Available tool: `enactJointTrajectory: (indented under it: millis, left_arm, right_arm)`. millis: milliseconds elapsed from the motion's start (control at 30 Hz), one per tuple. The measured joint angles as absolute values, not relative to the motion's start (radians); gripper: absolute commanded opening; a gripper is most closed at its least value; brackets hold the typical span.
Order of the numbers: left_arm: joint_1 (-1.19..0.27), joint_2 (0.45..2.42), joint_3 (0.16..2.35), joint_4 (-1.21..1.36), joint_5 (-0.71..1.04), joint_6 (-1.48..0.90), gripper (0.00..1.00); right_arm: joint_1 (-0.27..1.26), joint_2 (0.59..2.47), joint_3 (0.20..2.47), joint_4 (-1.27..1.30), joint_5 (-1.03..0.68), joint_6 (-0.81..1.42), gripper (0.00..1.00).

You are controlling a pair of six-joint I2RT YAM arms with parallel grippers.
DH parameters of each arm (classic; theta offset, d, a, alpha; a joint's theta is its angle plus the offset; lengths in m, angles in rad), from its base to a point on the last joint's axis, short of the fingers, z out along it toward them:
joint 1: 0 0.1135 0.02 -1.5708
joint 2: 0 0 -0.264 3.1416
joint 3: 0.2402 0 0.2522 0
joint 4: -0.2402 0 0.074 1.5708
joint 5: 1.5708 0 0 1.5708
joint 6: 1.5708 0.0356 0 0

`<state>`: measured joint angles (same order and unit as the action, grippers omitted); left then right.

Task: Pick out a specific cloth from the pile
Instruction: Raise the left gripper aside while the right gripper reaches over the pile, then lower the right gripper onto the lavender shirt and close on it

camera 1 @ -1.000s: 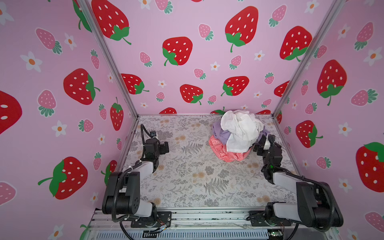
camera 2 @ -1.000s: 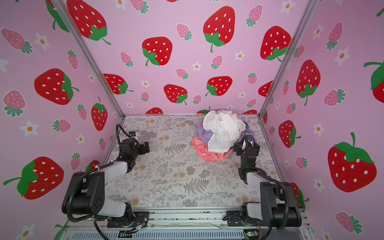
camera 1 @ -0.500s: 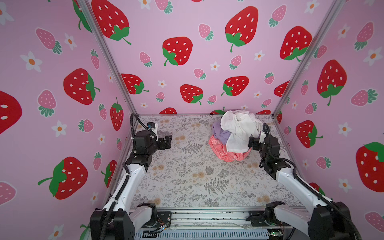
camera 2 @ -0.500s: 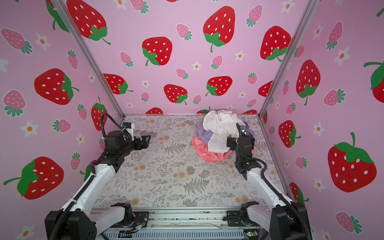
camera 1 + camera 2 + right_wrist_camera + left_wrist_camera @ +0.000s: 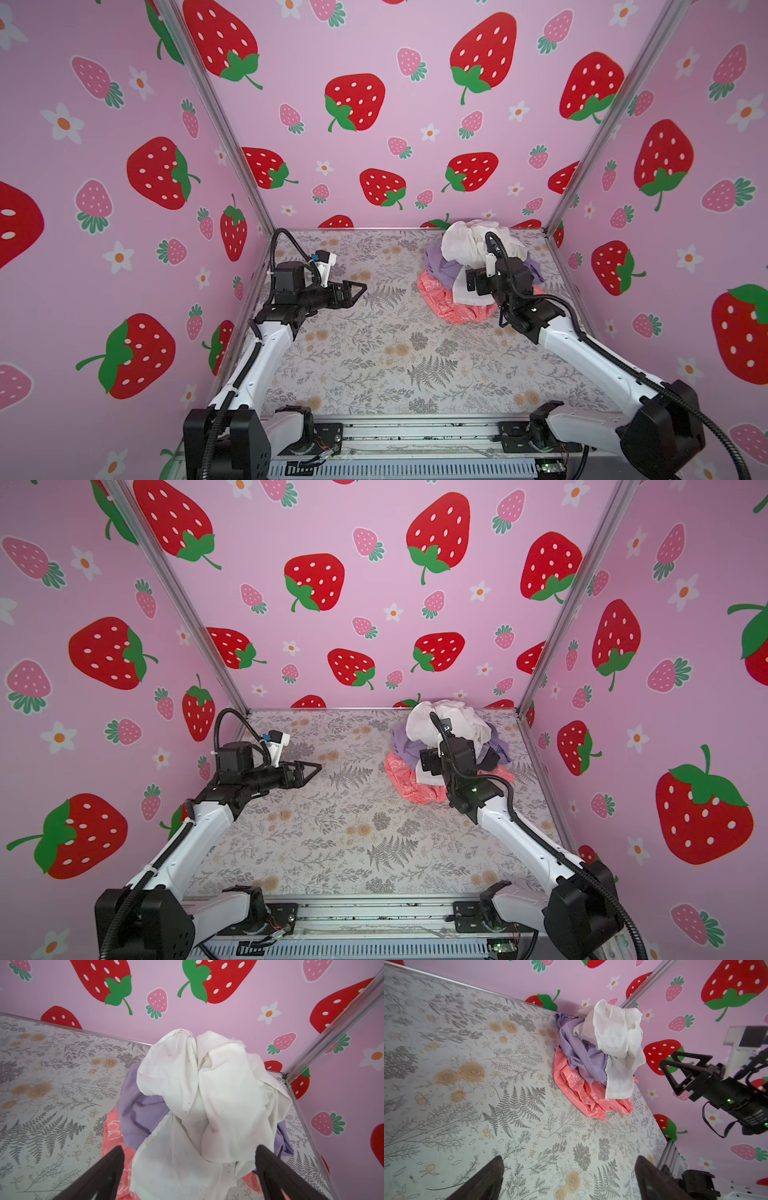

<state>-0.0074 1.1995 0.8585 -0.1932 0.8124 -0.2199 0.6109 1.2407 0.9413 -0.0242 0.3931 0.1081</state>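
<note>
Right wrist view: your right gripper [image 5: 189,1147] stood with jaws wide apart, holding nothing, just short of the pile [image 5: 446,270] at the far right corner of the table [image 5: 374,353]. The cloth [image 5: 137,1113], lavender, lay wedged under the white cloth [image 5: 207,1095] and over the coral cloth [image 5: 583,1095]. Your left gripper [image 5: 569,1157], jaws likewise apart, hovered near the left edge, well apart from the pile.
</note>
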Motion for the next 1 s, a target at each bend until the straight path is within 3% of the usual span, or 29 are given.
enactJointTrajectory:
  millis: [100, 233, 533, 1000]
  left_arm:
    - [-0.008, 1.240, 0.866, -0.184, 0.905, -0.241, 0.99]
    - [-0.008, 1.247, 0.866, -0.169, 0.982, -0.260, 0.99]
    - [-0.007, 1.232, 0.861, -0.102, 1.041, -0.285, 0.99]
    - [-0.007, 1.232, 0.859, -0.070, 1.064, -0.290, 0.99]
  right_arm:
    - [0.647, 1.317, 1.021, -0.067, 0.392, 0.107, 0.98]
    - [0.682, 1.446, 1.142, -0.129, 0.389, 0.108, 0.90]
    - [0.701, 1.740, 1.394, -0.299, 0.365, 0.112, 0.82]
    - [0.707, 1.898, 1.512, -0.403, 0.345, 0.110, 0.75]
